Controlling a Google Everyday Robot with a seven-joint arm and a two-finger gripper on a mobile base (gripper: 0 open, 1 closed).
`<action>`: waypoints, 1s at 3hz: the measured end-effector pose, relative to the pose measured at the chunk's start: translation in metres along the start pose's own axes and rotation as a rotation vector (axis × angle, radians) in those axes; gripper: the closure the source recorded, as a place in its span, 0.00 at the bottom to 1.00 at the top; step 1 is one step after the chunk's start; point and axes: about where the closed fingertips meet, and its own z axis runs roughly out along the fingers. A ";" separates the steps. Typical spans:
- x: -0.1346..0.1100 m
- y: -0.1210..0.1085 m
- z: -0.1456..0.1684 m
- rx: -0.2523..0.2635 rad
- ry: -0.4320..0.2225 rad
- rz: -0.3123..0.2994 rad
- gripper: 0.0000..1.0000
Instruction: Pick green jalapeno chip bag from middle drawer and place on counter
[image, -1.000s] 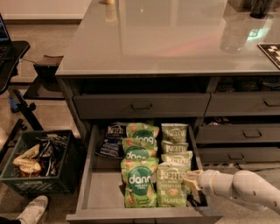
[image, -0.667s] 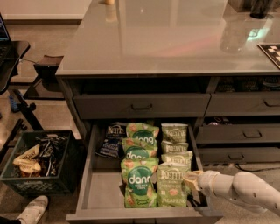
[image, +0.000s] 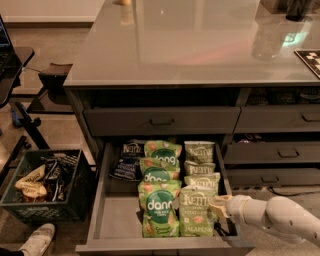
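The middle drawer (image: 117, 215) is pulled open below the counter (image: 200, 45). Its right column holds several pale olive Kettle jalapeno chip bags; the front one (image: 196, 212) stands upright with "JALAPENO" at its bottom. My gripper (image: 218, 206), at the end of the white arm coming in from the right, sits inside the drawer against the right edge of that front bag, between it and the drawer's right wall.
Brighter green "dang" bags (image: 160, 205) fill the drawer's middle column, and a dark blue Kettle bag (image: 127, 160) lies at its back left. A shut drawer with a handle (image: 162, 121) is above. A dark green crate (image: 45, 185) and a shoe (image: 37, 240) are on the floor at left.
My gripper has closed slightly beside the front jalapeno bag. Nothing else has moved.
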 end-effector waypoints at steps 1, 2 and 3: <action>-0.001 0.002 -0.006 -0.001 0.007 0.008 0.58; -0.007 0.016 -0.022 0.043 0.019 0.024 0.35; -0.003 0.035 -0.035 0.087 0.015 0.048 0.13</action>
